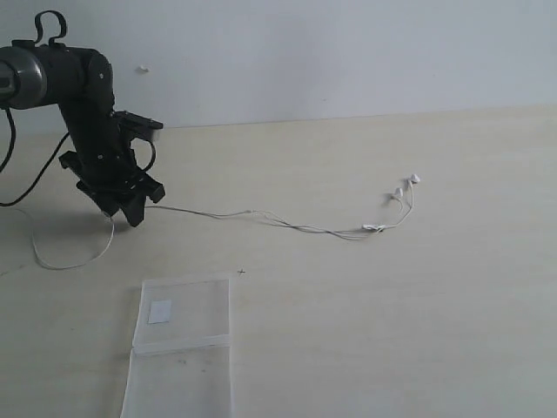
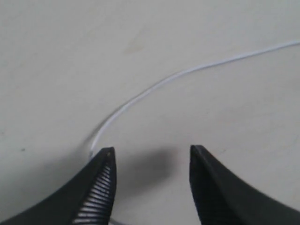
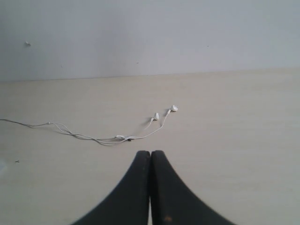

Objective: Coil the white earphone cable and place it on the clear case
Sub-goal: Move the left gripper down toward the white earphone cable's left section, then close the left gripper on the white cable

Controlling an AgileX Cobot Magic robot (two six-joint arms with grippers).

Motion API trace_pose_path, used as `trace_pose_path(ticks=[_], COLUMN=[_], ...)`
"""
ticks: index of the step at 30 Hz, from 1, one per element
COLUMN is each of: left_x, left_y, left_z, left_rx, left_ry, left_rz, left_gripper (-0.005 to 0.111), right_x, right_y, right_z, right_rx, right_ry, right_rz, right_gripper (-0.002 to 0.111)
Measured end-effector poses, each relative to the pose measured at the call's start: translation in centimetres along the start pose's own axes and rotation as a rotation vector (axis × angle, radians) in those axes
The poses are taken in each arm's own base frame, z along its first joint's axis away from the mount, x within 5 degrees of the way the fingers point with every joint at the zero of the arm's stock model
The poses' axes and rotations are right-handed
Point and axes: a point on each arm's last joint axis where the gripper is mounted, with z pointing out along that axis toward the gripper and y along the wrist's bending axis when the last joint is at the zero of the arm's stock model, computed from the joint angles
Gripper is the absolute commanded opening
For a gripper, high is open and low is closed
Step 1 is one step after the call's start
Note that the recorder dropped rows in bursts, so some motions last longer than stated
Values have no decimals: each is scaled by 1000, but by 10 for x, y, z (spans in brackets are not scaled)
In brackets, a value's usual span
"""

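The white earphone cable point(image 1: 287, 225) lies stretched across the table. Its two earbuds point(image 1: 407, 185) are at the right, and a loose loop point(image 1: 70, 261) lies at the left. My left gripper point(image 1: 130, 207) hovers low over the cable between loop and straight run. In the left wrist view this gripper point(image 2: 152, 154) is open, and the cable point(image 2: 140, 96) curves in and slips behind one fingertip point(image 2: 104, 161), with nothing clamped. The clear case point(image 1: 183, 340) lies open and flat in front of the left gripper. My right gripper point(image 3: 151, 154) is shut and empty, well short of the earbuds point(image 3: 164, 112).
A pale wall point(image 1: 348, 52) rises behind the table's far edge. A small dark mark point(image 1: 241, 272) sits on the tabletop beside the case's corner. The left arm's black cable point(image 1: 26, 187) hangs at the far left.
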Motion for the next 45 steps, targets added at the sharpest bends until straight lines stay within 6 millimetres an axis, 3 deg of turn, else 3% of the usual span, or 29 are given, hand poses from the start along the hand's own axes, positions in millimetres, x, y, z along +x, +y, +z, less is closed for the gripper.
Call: trace_pose_path(ticks=[13,21,29,35,45], left_x=[1,-6,-12,-7,1], left_y=[9,1,5,13,12], left_z=[-1,-4,-14,-17,-8], left_rx=[-107,-24,-66,-160,-141], left_ry=[21,-64,-144,-89,18], left_rz=[46,15,23,30,22], left_gripper=[49,49,49,49,49], right_x=[0,0,0,0,0], right_y=[0,0,0,0,0], right_z=[0,0,0,0,0], right_rx=[0,0,0,0,-1], right_ry=[0,0,0,0,-2], right_rz=[0,0,0,0,0], right_gripper=[0,0,0,0,0])
